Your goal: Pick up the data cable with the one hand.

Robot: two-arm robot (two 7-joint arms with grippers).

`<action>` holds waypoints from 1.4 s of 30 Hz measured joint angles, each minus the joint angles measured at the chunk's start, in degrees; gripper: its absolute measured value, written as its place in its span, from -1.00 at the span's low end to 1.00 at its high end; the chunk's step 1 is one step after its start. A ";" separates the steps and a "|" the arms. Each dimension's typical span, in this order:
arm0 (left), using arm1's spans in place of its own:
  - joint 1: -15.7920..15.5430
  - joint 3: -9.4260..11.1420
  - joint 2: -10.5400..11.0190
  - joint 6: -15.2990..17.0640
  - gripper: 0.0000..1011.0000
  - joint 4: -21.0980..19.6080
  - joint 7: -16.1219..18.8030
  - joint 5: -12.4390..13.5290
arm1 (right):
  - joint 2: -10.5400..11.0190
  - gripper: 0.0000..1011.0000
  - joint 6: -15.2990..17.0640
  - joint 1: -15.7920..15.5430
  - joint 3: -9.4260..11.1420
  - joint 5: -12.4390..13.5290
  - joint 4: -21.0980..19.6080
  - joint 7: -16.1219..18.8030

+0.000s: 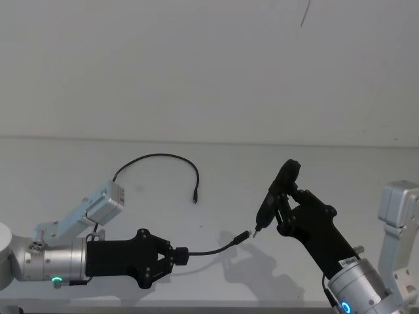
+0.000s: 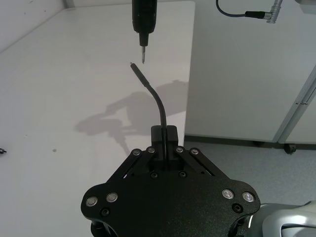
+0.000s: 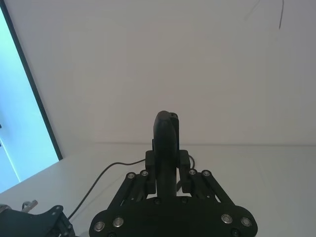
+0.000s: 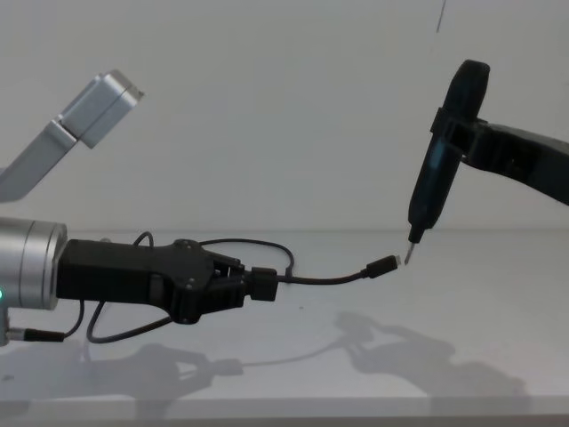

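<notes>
our left gripper (image 1: 171, 256) is clamped on the data cable (image 1: 213, 248) above the white table (image 1: 216, 190), free plug aimed right, nearly touching the pointed tool (image 1: 278, 195) gripped by our right gripper (image 1: 288, 212).

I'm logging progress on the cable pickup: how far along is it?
Done: the left gripper is shut on the data cable near one plug, which hangs above the table in the chest view.
In hand: the right gripper holds a pen-like tool, tip close to that plug.
Left: the cable's far end lies on the table.
</notes>
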 joint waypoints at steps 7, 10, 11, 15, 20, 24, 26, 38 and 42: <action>0.00 0.00 0.00 0.00 -0.91 0.00 0.00 0.01 | 0.48 -0.47 -0.42 -0.41 0.02 0.46 -0.08 0.30; 0.00 0.00 0.00 0.00 -0.91 0.00 0.00 0.00 | 0.63 -0.47 -0.66 -0.42 0.02 0.64 0.00 0.40; 0.00 0.00 0.00 0.00 -0.91 0.00 0.00 0.00 | 0.68 -0.47 -0.77 -0.38 0.00 0.72 0.14 0.46; 0.00 0.00 0.00 0.00 -0.91 0.00 0.00 0.00 | 0.73 -0.47 -0.99 -0.04 -0.10 0.86 0.61 0.68; 0.00 0.00 0.00 0.00 -0.91 0.00 0.00 0.00 | 0.72 -0.47 -1.34 0.58 -0.34 1.13 1.43 1.01; 0.00 0.00 0.00 0.00 -0.91 0.00 0.00 0.01 | 0.63 -0.47 -1.59 1.22 -0.58 1.31 2.30 1.29; 0.00 0.00 0.00 0.00 -0.91 0.00 0.00 0.00 | 0.53 -0.47 -1.79 1.71 -0.73 1.42 2.92 1.42; 0.00 0.00 0.00 0.00 -0.91 0.00 0.00 0.00 | 0.04 -0.47 -2.72 3.87 -1.08 1.65 5.85 2.10; 0.00 0.00 0.00 0.00 -0.91 0.00 0.00 0.00 | 0.06 -0.47 -2.86 4.18 -1.07 1.71 6.30 2.25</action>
